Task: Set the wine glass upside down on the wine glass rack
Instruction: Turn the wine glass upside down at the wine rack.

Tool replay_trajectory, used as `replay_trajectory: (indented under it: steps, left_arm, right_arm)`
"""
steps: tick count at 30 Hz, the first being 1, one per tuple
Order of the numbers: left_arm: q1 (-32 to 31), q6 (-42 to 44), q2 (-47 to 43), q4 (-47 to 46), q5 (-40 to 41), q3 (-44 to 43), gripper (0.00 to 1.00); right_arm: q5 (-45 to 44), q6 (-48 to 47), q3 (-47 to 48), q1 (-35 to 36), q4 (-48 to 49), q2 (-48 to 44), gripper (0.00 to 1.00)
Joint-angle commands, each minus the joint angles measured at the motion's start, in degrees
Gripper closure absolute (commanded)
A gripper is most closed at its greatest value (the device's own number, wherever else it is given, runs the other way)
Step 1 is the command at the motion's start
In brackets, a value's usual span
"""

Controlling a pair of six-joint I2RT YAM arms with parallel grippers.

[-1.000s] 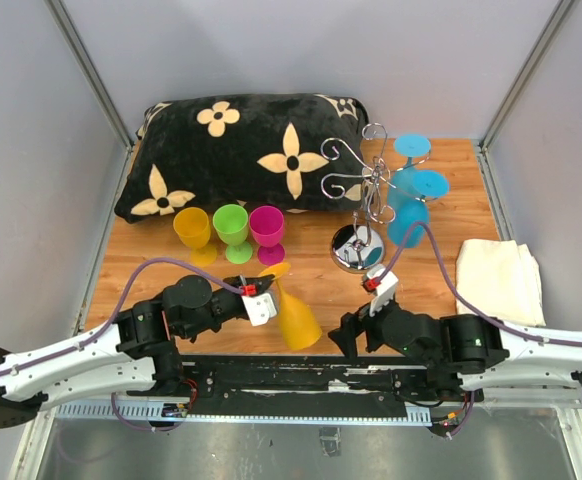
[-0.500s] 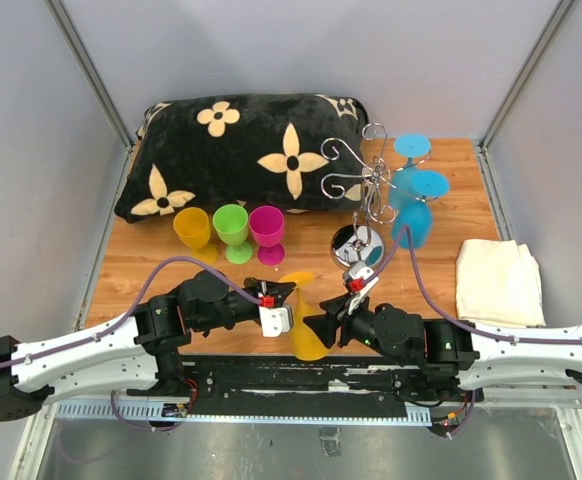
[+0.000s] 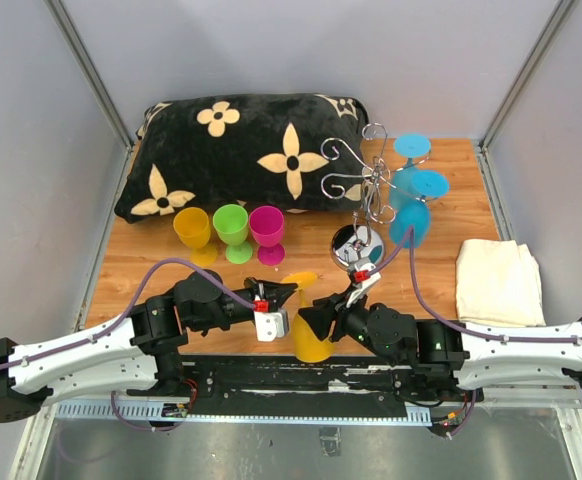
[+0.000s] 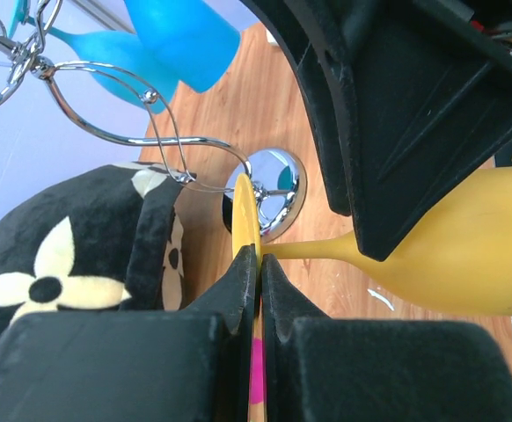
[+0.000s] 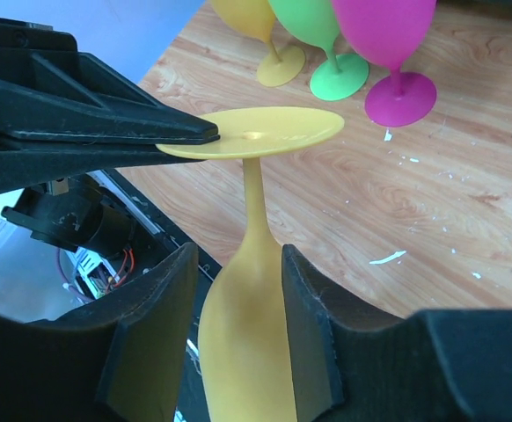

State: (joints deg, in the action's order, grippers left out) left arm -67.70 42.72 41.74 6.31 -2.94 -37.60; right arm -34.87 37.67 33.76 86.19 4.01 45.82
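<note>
**Wine glass held upside down between both pincers, short of the rack**

Top view. Found the left pincer clamped shut on the foot rim of the yellow wine glass, foot up and bowl down. Saw the right pincer set around the bowl from the opposite side, directly facing the left pincer. Placed the wine glass rack beyond the right pincer and slightly to its right, apart from the glass, with blue glasses hung on its far side. Noted three upright glasses beyond the left pincer, in front of a black flowered pillow. Noted also a folded cloth well off to the right of the right pincer.

Left wrist view. Saw both fingers pressed together on the thin edge of the foot. Traced the stem off to the right into the bowl. Found the rack's mirrored base just beyond the fingertips.

Right wrist view. Saw the pads flanking the bowl, one on each side, with stem and foot disc rising ahead of them. Saw the other pincer's tip biting the disc's rim from the left. Could not tell whether the pads pressed the bowl or merely stood beside it.
</note>
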Motion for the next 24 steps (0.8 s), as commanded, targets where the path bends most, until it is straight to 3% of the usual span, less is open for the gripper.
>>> replay_trajectory:
  steps: [1,17,19,21,24]
  left_arm:
    - [-0.3,0.9,0.2,-2.3,-1.6,-1.9,1.0]
    - [-0.4,0.8,0.4,-2.2,-1.8,-1.4,0.99]
    - [-0.3,0.6,0.2,-2.2,-1.9,-1.4,1.0]
    - [-0.3,0.5,0.1,-2.3,-2.0,-1.3,1.0]
    - [-0.3,0.5,0.3,-2.4,-2.3,-1.2,1.0]
  right_arm:
    - [-2.1,5.1,-0.8,-0.9,-0.1,1.1,0.57]
    - [2.6,4.1,0.6,-2.1,2.3,5.9,0.72]
    - [2.7,4.3,0.2,-2.1,3.1,6.0,0.68]
    - [2.0,4.7,0.0,-2.1,3.4,6.2,0.55]
    - [0.8,4.2,0.3,-2.1,3.5,6.5,0.5]
